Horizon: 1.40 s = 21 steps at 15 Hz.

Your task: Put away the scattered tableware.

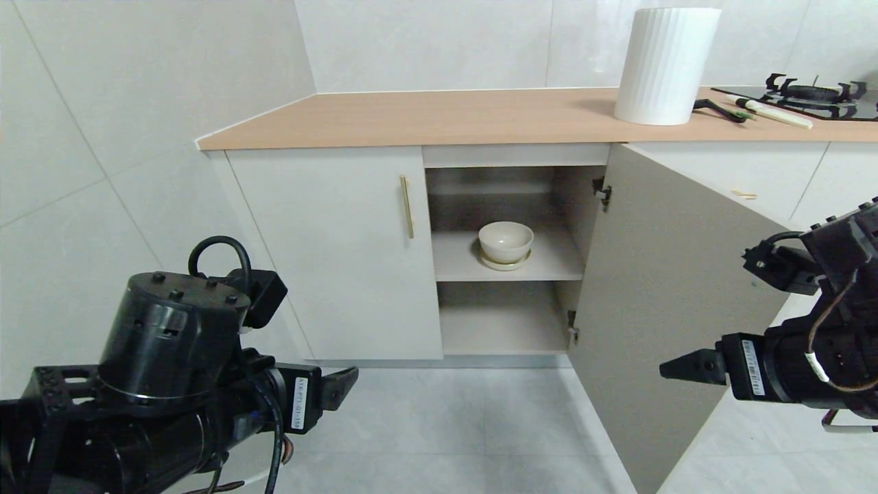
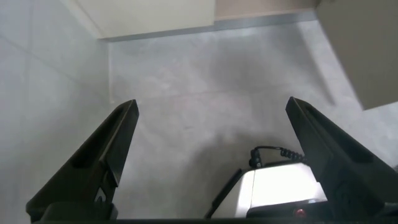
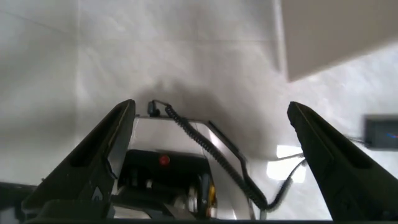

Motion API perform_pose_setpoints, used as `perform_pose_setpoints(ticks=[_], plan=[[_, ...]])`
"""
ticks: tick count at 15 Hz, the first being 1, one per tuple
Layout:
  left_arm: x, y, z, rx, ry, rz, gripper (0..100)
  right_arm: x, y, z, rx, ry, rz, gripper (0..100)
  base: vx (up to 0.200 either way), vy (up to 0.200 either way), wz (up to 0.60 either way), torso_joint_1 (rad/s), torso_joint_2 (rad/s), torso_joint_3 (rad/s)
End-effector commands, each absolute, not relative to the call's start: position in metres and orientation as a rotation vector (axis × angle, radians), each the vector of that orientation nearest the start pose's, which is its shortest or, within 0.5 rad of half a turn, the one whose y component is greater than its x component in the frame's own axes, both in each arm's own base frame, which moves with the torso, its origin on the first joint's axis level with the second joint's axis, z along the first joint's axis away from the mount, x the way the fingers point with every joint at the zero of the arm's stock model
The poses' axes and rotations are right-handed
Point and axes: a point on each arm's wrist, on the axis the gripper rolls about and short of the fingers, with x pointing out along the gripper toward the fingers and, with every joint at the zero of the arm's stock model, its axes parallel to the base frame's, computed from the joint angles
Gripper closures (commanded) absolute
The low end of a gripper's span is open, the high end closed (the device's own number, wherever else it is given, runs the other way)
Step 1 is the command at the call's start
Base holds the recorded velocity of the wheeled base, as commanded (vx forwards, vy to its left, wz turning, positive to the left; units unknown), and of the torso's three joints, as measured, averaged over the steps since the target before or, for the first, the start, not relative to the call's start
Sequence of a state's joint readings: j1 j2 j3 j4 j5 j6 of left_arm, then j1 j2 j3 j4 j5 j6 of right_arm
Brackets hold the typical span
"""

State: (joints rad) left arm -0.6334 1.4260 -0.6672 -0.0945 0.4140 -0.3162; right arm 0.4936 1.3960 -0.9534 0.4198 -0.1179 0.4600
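Observation:
A cream bowl (image 1: 505,240) sits on a small plate (image 1: 503,264) on the middle shelf (image 1: 549,261) of the open cabinet, straight ahead in the head view. My left gripper (image 1: 341,385) hangs low at the left, over the floor and well short of the cabinet. In the left wrist view the left gripper (image 2: 211,109) is open, with bare floor tiles between its fingers. My right gripper (image 1: 679,367) is at the right, in front of the opened cabinet door (image 1: 658,288). The right gripper (image 3: 211,109) is open too and holds nothing.
The left cabinet door (image 1: 343,254) is closed and has a gold handle (image 1: 407,206). On the wooden counter (image 1: 425,116) stand a tall white ribbed container (image 1: 665,65), some utensils (image 1: 772,111) and a gas hob (image 1: 816,92). A tiled wall closes the left side.

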Motion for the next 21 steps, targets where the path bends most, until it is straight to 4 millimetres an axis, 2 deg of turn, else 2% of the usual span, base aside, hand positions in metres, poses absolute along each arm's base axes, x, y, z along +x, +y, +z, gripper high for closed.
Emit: perform_pose_setpoints(ticks=[1, 3, 5, 8, 11, 16, 21], plan=[[0.178, -0.120, 0.169, 0.027, 0.599, -0.117, 0, 0.176, 0.091, 0.216, 0.143, 0.928, 0.139, 0, 0.000, -0.200, 0.00, -0.002, 0.00, -0.002], [0.177, -0.119, 0.170, 0.024, 0.596, -0.118, 0, 0.175, 0.078, 0.228, 0.142, 0.991, 0.064, 0, 0.000, 0.000, 0.00, 0.000, 0.00, 0.000], [0.177, -0.119, 0.170, 0.024, 0.596, -0.118, 0, 0.181, 0.052, 0.236, 0.132, 1.001, -0.031, 0, 0.000, 0.000, 0.00, 0.000, 0.00, 0.000], [0.178, -0.119, 0.171, 0.024, 0.594, -0.118, 0, 0.198, 0.005, 0.238, 0.139, 0.973, -0.199, 0, 0.000, 0.000, 0.00, 0.000, 0.00, 0.000], [0.178, -0.119, 0.171, 0.022, 0.594, -0.118, 0, 0.219, -0.018, 0.230, 0.176, 0.946, -0.287, 0, 0.000, 0.000, 0.00, 0.000, 0.00, 0.000], [0.178, -0.119, 0.171, 0.019, 0.593, -0.116, 0, 0.265, -0.032, 0.209, 0.290, 0.839, -0.356, 0, 0.000, 0.000, 0.00, 0.000, 0.00, 0.000], [0.178, -0.119, 0.173, 0.015, 0.587, -0.116, 0, 0.276, -0.001, 0.193, 0.334, 0.788, -0.277, 0, 0.000, 0.000, 0.00, 0.000, 0.00, 0.000]])
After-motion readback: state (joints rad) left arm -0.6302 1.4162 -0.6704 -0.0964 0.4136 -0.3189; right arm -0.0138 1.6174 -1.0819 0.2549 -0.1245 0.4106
